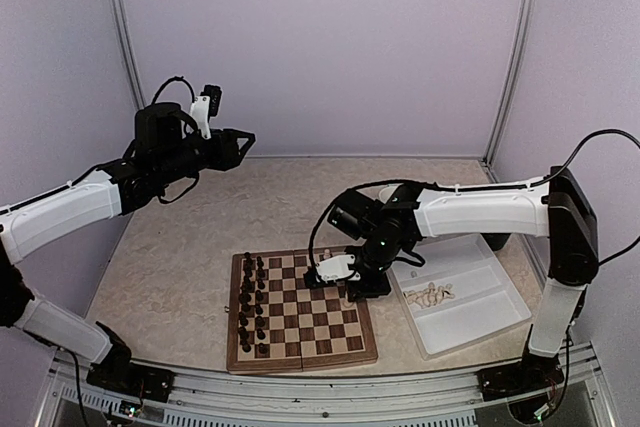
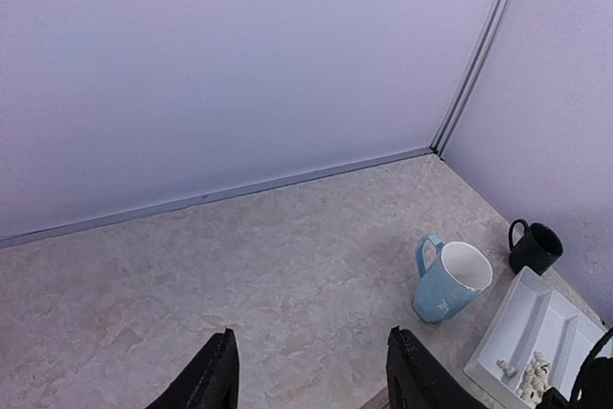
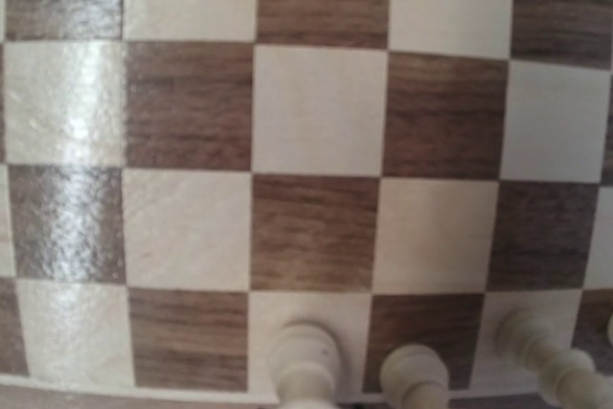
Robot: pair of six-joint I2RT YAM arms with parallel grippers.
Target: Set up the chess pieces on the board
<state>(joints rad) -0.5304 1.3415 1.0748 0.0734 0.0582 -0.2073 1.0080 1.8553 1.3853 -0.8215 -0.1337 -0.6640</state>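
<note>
On a pale marbled counter [image 1: 170,277] enclosed by lilac walls [image 1: 320,47], a wooden chessboard [image 1: 310,332] lies near the front edge. Two columns of dark chess pieces [image 1: 252,307] stand along its left side. Just right of the board sits a white tray [image 1: 490,312], with a loose heap of cream-white chess pieces [image 1: 430,295] in one compartment.

The right claw [image 1: 356,287] hangs low over the board's right edge. Whether its jaws are wide or narrow cannot be told. The close view from its wrist shows only brown and tan checks and the tops of three more cream-white pieces, on the row of squares beside the border.

The left claw [image 1: 243,143] is raised high above the far left of the counter, well apart from the board. Its jaws stand wide and hold nothing. Its camera looks toward the far right corner, where a light blue mug [image 2: 448,284] and a dark mug [image 2: 534,248] stand near the tray.
</note>
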